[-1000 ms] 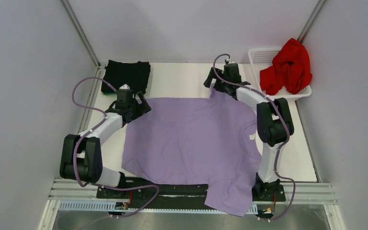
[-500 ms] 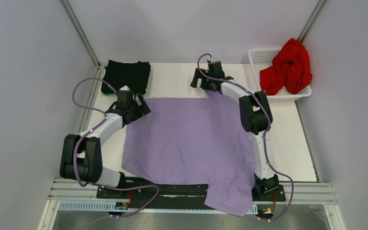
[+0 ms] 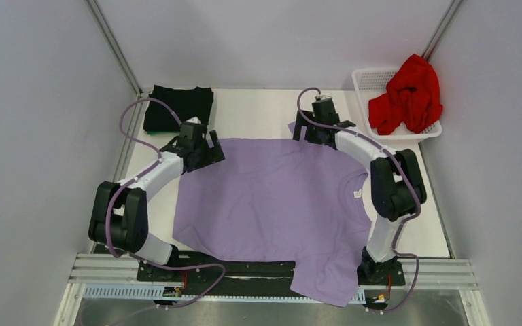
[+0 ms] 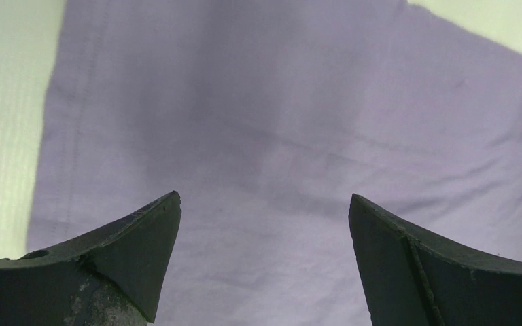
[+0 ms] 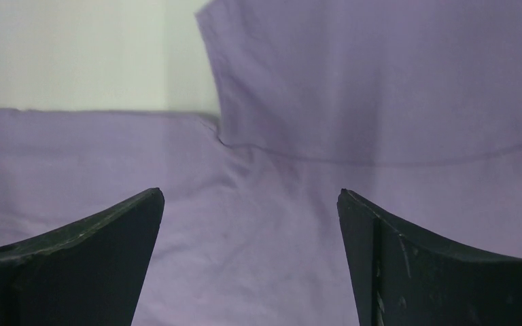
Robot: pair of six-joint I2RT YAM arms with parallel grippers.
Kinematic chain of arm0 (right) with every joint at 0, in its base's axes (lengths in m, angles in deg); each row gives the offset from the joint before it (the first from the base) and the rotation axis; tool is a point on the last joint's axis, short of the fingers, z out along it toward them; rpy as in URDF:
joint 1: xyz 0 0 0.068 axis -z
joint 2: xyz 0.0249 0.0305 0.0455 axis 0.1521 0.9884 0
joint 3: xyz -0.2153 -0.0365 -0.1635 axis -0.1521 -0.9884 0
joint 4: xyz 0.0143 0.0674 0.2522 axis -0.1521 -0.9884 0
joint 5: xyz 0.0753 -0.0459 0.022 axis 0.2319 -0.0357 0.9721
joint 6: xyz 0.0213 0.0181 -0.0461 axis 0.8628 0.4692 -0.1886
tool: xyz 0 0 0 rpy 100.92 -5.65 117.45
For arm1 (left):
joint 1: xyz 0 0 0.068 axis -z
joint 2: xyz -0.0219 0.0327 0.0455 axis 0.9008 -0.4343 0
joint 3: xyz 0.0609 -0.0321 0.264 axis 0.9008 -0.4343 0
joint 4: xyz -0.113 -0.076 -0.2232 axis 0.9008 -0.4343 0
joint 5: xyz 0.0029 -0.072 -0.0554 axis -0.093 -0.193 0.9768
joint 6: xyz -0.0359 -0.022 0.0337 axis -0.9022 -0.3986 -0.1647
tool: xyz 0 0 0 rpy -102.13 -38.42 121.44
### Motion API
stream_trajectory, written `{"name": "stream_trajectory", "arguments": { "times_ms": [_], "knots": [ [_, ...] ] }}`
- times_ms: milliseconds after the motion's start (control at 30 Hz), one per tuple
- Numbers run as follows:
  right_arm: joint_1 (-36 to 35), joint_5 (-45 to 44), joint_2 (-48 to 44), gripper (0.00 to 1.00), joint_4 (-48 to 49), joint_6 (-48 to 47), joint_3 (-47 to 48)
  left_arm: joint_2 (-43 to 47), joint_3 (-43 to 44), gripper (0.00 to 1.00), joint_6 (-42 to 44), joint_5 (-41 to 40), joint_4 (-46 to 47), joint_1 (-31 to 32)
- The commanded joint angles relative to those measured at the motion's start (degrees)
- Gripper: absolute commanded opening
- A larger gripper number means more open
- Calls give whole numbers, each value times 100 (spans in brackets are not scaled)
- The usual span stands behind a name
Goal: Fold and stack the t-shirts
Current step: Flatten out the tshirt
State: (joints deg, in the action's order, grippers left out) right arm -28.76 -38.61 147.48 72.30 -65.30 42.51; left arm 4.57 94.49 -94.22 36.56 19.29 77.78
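The purple t-shirt (image 3: 272, 197) lies flat on the worktop (image 3: 258, 112), long way from 9 to 3 o'clock, and both claws hang with fingers apart over its far edge: left claw (image 3: 209, 145) at 11 o'clock, right claw (image 3: 310, 131) at 1 o'clock by the sleeve.

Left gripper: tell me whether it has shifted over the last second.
Yes. The left gripper has slid right, along the near edge of the folded black t-shirt toward its right corner.

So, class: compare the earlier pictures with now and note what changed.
The left gripper slid right along the far edge of the purple shirt; the right gripper swung left, then back. Both are open now. The black shirt and red shirt stayed put.
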Motion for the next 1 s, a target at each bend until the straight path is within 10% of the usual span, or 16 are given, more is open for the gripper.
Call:
{"name": "stream_trajectory", "arguments": {
  "times_ms": [0, 967],
  "knots": [
    [15, -841, -648, 100, -457, 302, -964, -257, 284, 100, 172, -206, -334, 206],
    [1141, -419, 1218, 100, -905, 600, 762, -3220, 2988, 100, 235, -188, -1130, -258]
  ]
}}
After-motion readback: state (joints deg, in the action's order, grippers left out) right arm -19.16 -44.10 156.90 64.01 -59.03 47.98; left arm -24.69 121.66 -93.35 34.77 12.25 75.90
